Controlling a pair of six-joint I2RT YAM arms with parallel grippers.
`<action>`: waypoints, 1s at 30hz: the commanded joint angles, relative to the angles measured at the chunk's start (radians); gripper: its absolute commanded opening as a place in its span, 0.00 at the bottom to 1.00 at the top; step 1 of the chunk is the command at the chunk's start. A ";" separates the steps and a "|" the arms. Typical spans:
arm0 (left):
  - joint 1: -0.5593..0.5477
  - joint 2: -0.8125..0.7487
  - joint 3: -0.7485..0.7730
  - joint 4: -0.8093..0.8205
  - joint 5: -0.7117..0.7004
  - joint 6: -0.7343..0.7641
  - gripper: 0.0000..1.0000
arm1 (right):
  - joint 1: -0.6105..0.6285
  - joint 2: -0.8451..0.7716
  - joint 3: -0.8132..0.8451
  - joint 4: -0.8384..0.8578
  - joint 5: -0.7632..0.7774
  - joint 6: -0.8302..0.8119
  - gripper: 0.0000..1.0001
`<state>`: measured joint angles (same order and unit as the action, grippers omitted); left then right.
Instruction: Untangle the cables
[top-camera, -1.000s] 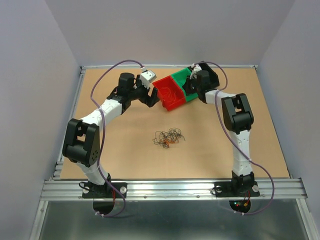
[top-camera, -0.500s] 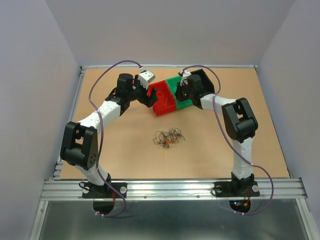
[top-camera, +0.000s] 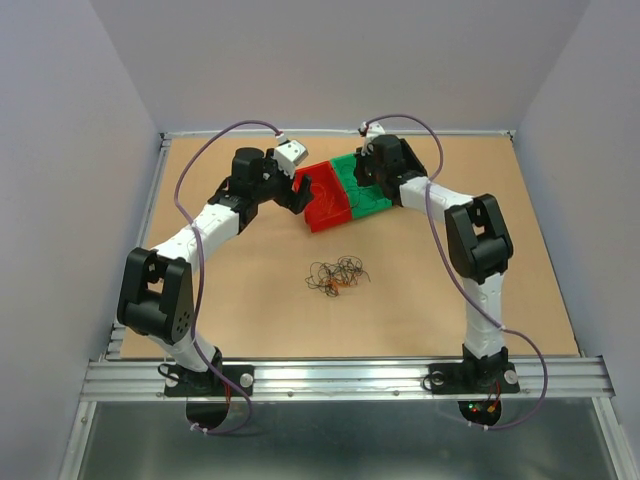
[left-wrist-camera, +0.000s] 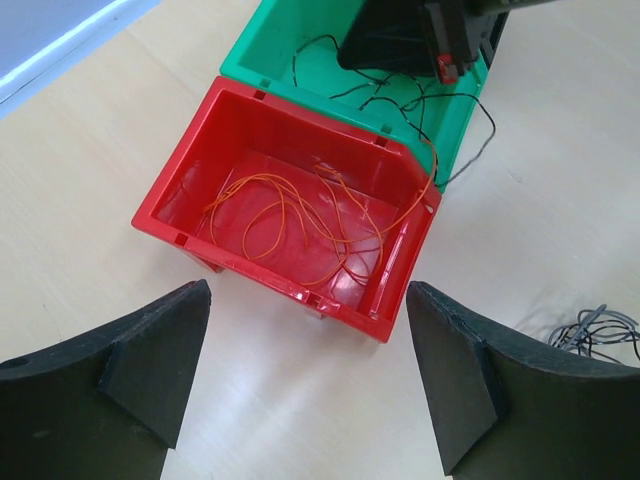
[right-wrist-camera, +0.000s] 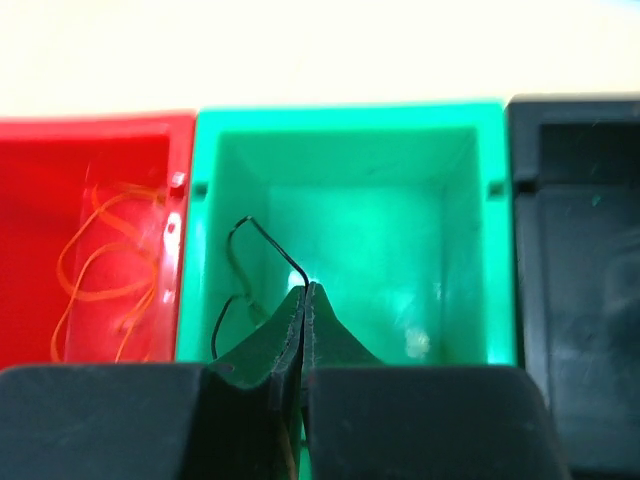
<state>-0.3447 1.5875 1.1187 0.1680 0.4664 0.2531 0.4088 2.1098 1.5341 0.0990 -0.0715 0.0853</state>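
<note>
Red bin and green bin have shifted left with the right end effector, which pinches a dark wire inside the green. Left end effector gapes near orange wires in the red; tangled cables lie on the table.

No legible text, label, brand or number in any view. Red bin, green bin and black bin are plain, unmarked plastic. Small lit red and green dots at the right arm base, lower right of the top view, carry no characters.
</note>
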 joint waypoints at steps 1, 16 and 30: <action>0.000 -0.057 -0.014 0.041 -0.008 0.012 0.91 | -0.013 0.061 0.135 -0.013 0.024 -0.036 0.01; 0.000 -0.049 -0.013 0.042 -0.018 0.017 0.91 | -0.042 0.155 0.270 -0.061 0.046 -0.076 0.11; 0.000 -0.066 -0.030 0.053 -0.011 0.029 0.91 | -0.030 -0.171 0.011 -0.088 0.047 -0.027 0.51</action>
<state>-0.3447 1.5860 1.1084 0.1795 0.4416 0.2638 0.3687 2.0830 1.6218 -0.0147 -0.0158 0.0315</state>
